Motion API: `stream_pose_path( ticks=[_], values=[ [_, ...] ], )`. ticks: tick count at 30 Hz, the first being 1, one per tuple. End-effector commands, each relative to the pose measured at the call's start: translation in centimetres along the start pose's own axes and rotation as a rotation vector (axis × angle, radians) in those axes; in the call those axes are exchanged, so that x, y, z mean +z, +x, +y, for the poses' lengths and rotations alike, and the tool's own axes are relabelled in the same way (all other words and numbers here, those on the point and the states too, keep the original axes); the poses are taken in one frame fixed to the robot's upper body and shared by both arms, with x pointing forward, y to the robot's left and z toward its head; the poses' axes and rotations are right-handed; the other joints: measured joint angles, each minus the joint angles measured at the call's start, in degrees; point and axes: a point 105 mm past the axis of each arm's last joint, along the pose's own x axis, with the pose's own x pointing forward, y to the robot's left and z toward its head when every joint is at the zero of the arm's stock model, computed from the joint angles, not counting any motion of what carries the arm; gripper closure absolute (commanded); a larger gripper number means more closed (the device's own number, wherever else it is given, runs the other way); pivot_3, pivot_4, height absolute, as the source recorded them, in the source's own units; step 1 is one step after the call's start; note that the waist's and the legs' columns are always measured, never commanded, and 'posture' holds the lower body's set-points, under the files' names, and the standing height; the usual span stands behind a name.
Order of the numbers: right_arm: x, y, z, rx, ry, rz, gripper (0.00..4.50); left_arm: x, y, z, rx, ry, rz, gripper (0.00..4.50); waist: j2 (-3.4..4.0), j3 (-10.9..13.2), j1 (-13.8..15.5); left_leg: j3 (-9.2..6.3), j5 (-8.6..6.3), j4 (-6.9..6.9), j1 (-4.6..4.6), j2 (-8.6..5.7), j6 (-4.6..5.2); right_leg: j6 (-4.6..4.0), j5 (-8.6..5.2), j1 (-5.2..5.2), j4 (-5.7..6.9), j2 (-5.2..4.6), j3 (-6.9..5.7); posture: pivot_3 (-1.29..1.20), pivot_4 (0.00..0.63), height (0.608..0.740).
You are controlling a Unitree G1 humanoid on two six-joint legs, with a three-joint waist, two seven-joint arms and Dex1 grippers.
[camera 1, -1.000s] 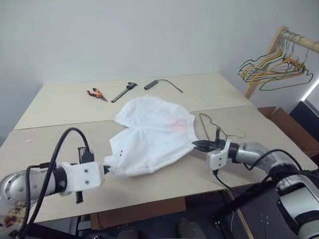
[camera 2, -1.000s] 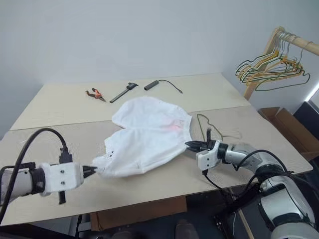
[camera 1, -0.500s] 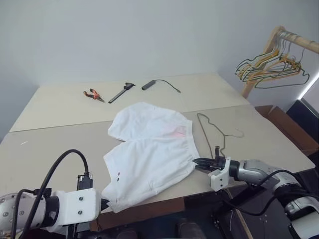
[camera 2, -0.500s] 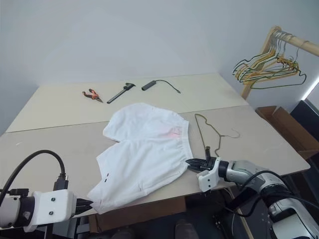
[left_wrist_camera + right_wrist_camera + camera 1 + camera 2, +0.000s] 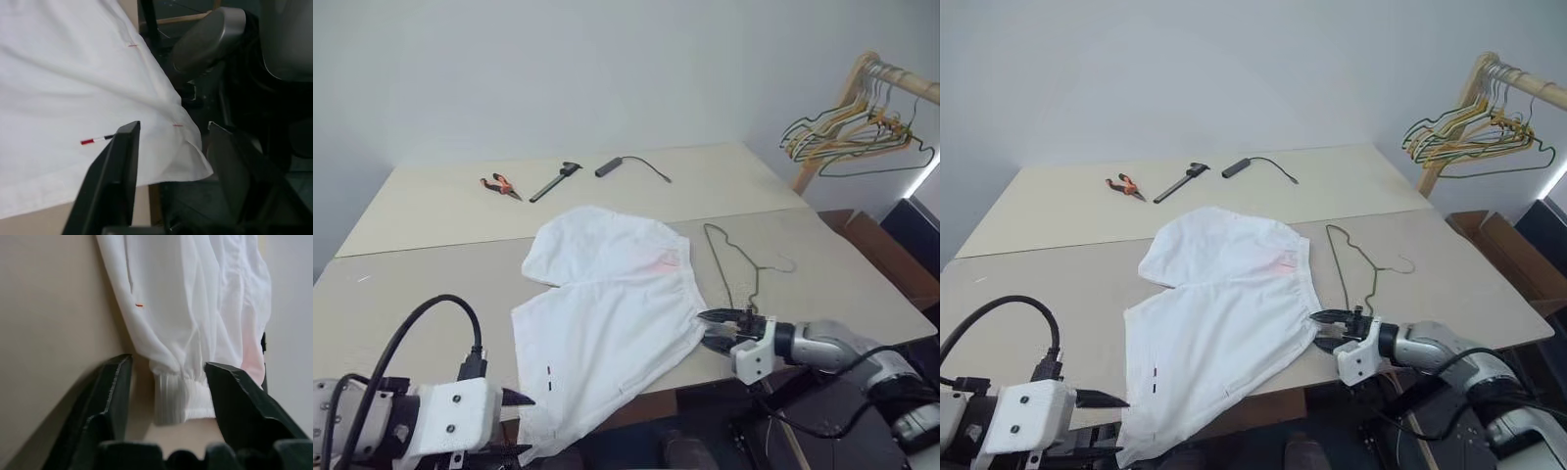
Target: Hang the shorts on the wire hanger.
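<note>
The shorts (image 5: 607, 318) lie spread flat across the near half of my worktop (image 5: 431, 201), white, one leg corner drooping over the near edge. My left wrist view catches small red and black marks by that corner; my right one shows the gathered waistband. Both my left jaws (image 5: 171, 166) and right jaws (image 5: 715, 327) stand spread, gripping nothing. The wire hanger (image 5: 734, 257) lies just right of the shorts.
</note>
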Motion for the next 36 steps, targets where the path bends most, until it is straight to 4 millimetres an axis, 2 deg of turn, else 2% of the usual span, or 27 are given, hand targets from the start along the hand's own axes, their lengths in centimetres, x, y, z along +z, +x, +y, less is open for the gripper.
stream_pose_path(
  ticks=[1, 2, 3, 5, 7, 9, 13, 14, 17, 20, 23, 28, 33, 34, 36],
  values=[
    [0.9, -3.3, -1.7, -0.036, 0.214, 0.029, 0.42, -1.1, -2.4, 2.7, 0.089, 0.051, -0.026, 1.27, 0.16, -0.1, 0.9, 0.01, -0.01, -0.02, 0.02, 0.00, 0.01, 0.00, -0.04, 0.01, -0.02, 0.01, -0.02, -0.02, 0.000, 0.740],
    [0.7, -4.0, -2.4, -0.074, 0.306, 0.054, 0.11, -1.1, -2.9, 3.8, 0.139, 0.051, -0.061, 1.27, 0.19, -0.1, 1.3, 0.01, -0.02, -0.01, 0.00, 0.00, 0.01, 0.01, -0.10, 0.01, 0.03, -0.02, -0.07, -0.02, 0.000, 0.740],
    [0.6, -4.4, -2.9, -0.102, 0.362, 0.072, 0.05, -1.0, -3.1, 4.5, 0.169, 0.050, -0.086, 1.27, 0.16, -0.1, 1.4, 0.05, -0.03, -0.02, 0.02, 0.01, 0.01, 0.00, -0.13, 0.01, 0.02, 0.00, -0.08, -0.02, 0.000, 0.740],
    [-1.7, -5.4, -5.2, -0.279, 0.528, 0.203, 0.05, 0.0, -3.2, 8.0, 0.357, 0.011, -0.221, 1.27, 0.07, -0.2, 1.0, 0.07, -0.04, 0.00, 0.03, 0.15, -0.01, -0.05, -0.11, 0.03, 0.04, 0.10, -0.04, -0.04, 0.000, 0.740],
    [-3.4, -5.9, -6.2, -0.373, 0.655, 0.317, 0.05, 1.5, -3.1, 10.9, 0.505, -0.029, -0.364, 1.27, 0.02, -0.3, 0.7, 0.06, -0.05, 0.12, -0.08, 0.19, -0.05, -0.04, -0.10, 0.13, 0.12, 0.08, 0.00, -0.06, 0.000, 0.740],
    [-5.1, -5.7, -6.1, -0.430, 0.798, 0.432, 0.05, 3.6, -2.3, 12.7, 0.564, -0.078, -0.502, 1.27, -0.17, -0.5, 0.6, 0.01, -0.05, 0.21, -0.05, 0.12, -0.07, 0.06, -0.04, 0.20, 0.11, 0.08, 0.04, -0.07, 0.000, 0.740],
    [-8.2, -5.2, -4.7, -0.488, 1.029, 0.700, 0.05, 6.4, -0.3, 14.2, 0.565, -0.119, -0.620, 1.27, -0.44, -0.9, 0.1, 0.03, -0.12, 0.21, -0.19, 0.12, -0.20, 0.27, 0.32, -0.02, 0.02, 0.26, 0.03, -0.09, 0.000, 0.740],
    [-8.8, -5.1, -4.2, -0.477, 1.070, 0.768, 0.05, 6.8, 0.3, 14.5, 0.565, -0.116, -0.625, 1.27, -0.42, -0.9, 0.1, 0.04, -0.21, 0.19, -0.22, 0.11, -0.31, 0.00, 0.48, -0.04, 0.02, 0.28, 0.04, -0.10, 0.000, 0.740],
    [-9.3, -4.6, -3.0, -0.419, 1.149, 0.854, 0.05, 7.6, 1.1, 14.7, 0.543, -0.109, -0.650, 1.27, -0.28, -1.0, 0.1, 0.08, -0.31, 0.16, -0.48, 0.08, -0.40, 0.00, 0.45, -0.35, -0.04, 0.34, 0.05, -0.10, 0.000, 0.740],
    [-8.8, -4.0, -2.0, -0.325, 1.202, 0.872, 0.05, 7.7, 1.5, 14.4, 0.516, -0.095, -0.651, 1.27, -0.23, -1.0, 0.2, 0.07, -0.32, 0.17, -1.10, 0.10, -0.39, -0.01, 0.45, -0.94, -0.02, 0.45, 0.02, -0.09, 0.000, 0.740],
    [-8.1, -3.6, -1.1, -0.245, 1.210, 0.877, 0.63, 7.3, 1.6, 14.4, 0.521, -0.091, -0.638, 1.27, -0.25, -1.0, 0.4, 0.07, -0.33, 0.17, -1.11, 0.20, -0.38, -0.04, 0.43, -0.90, -0.08, 0.57, -0.03, -0.08, 0.000, 0.740],
    [-8.2, -3.5, -0.7, -0.244, 1.225, 0.904, 2.43, 7.2, 1.6, 14.5, 0.542, -0.091, -0.637, 1.27, -0.36, -1.1, 0.5, 0.06, -0.32, 0.23, -1.05, 0.21, -0.39, -0.03, 0.39, -0.76, -0.06, 0.57, -0.09, -0.07, 0.000, 0.740],
    [-9.1, -3.7, -2.1, -0.331, 1.276, 0.898, 4.28, 7.9, 2.3, 14.6, 0.535, -0.073, -0.663, 1.27, -0.49, -1.2, 0.5, 0.06, -0.30, 0.32, -1.00, 0.21, -0.42, 0.02, 0.29, -0.67, -0.05, 0.59, -0.06, -0.06, 0.000, 0.740],
    [-9.4, -3.9, -2.6, -0.356, 1.252, 0.906, 4.47, 8.1, 2.5, 14.7, 0.531, -0.065, -0.667, 1.27, -0.49, -1.2, 0.5, 0.06, -0.30, 0.33, -1.00, 0.20, -0.42, 0.02, 0.31, -0.65, -0.06, 0.59, -0.05, -0.06, 0.000, 0.740],
    [-10.5, -4.5, -4.3, -0.445, 1.150, 0.915, 4.47, 8.5, 2.8, 15.2, 0.527, -0.058, -0.678, 1.27, -0.49, -1.2, 0.6, 0.05, -0.30, 0.36, -1.05, 0.19, -0.42, -0.04, 0.36, -0.67, -0.07, 0.60, -0.05, -0.06, 0.000, 0.740]
  ],
)
